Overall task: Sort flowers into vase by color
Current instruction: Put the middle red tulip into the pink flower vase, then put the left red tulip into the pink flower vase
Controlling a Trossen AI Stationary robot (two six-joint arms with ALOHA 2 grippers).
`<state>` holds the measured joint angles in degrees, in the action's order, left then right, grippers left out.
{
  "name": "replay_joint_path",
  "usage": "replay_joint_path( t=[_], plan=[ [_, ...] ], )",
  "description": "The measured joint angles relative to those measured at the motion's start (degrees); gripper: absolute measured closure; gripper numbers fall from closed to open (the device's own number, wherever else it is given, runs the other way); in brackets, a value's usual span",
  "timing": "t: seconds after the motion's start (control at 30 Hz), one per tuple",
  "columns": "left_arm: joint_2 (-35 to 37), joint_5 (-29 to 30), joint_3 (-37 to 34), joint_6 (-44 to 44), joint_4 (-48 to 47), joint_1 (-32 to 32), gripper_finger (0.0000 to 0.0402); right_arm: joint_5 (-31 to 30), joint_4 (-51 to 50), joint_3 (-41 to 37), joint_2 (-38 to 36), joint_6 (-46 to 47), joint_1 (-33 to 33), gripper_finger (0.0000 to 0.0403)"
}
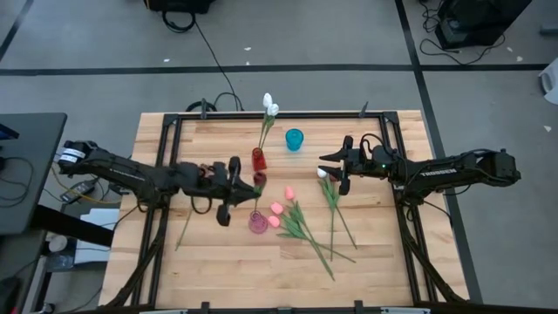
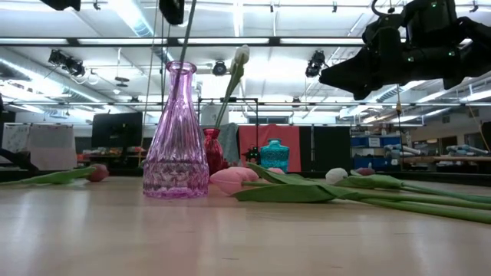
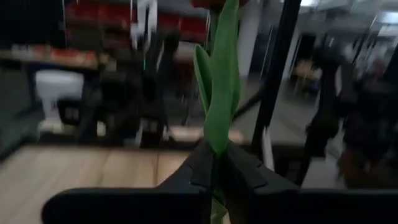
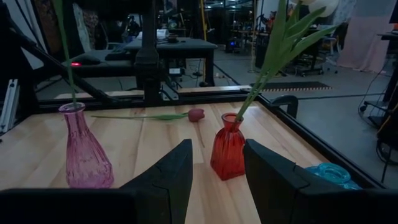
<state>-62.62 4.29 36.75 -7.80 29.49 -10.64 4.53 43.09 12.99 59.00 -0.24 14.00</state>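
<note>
My left gripper (image 1: 247, 180) is shut on a dark maroon tulip (image 1: 259, 179), held high above the pink glass vase (image 1: 256, 222). The tulip's thin stem (image 4: 65, 56) runs down into that vase's mouth (image 2: 177, 67). My right gripper (image 1: 334, 171) hovers open over the table's right half, touching nothing. A white tulip (image 1: 323, 173) lies just below it. Pink tulips (image 1: 279, 209) lie on the wood beside the pink vase, stems pointing to the near right. The red vase (image 1: 258, 159) holds white tulips (image 1: 270, 106). Another maroon tulip (image 4: 196, 115) lies flat at the left. My left gripper (image 3: 214, 171) pinches the maroon tulip between its two fingers on the stem and green leaf (image 3: 217, 134), below the head. The fingers come level from the table's left, across the stem. The flower stands upright, its lower stem inside the pink vase's neck (image 4: 69, 99).
A small teal vase (image 1: 294, 139) stands right of the red vase near the far edge. Black frame rails (image 1: 166, 174) run along the table's left and right sides. Bare wood lies along the near edge (image 1: 261, 279).
</note>
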Motion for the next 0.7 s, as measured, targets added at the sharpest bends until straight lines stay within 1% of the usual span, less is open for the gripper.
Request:
replay_joint_path(
  t=[0.1,0.17,0.23,0.3,0.4,0.6,0.7],
  plan=[
    [-0.03,1.94,0.0,-0.67,-5.52,0.01,0.0334,0.01,0.09,0.0,0.0,-0.09,0.0,0.0249],
    [0.01,2.09,0.0,-2.49,-8.83,0.03,0.0307,0.01,0.09,0.0,0.0,0.0,0.0,0.0249],
    [0.09,0.85,0.0,-5.4,-12.17,0.03,0.0281,0.01,0.03,0.0,0.0,0.2,0.0,0.0249],
    [0.6,-1.79,0.01,-8.97,-16.72,0.03,0.0263,0.01,-0.09,0.0,0.0,0.12,-0.01,0.0249],
    [1.45,-2.95,0.02,-13.76,-23.18,-0.01,0.0254,0.01,0.14,0.0,0.0,0.13,0.0,0.0249],
    [4.12,-2.76,0.04,-19.15,-30.31,-1.23,0.0254,0.14,0.53,0.0,0.0,0.51,-0.02,0.0249],
    [5.6,-2.59,0.04,-23.01,-36.34,-2.51,0.0255,0.9,0.3,0.0,0.0,0.39,-0.02,0.0249]
  ],
)
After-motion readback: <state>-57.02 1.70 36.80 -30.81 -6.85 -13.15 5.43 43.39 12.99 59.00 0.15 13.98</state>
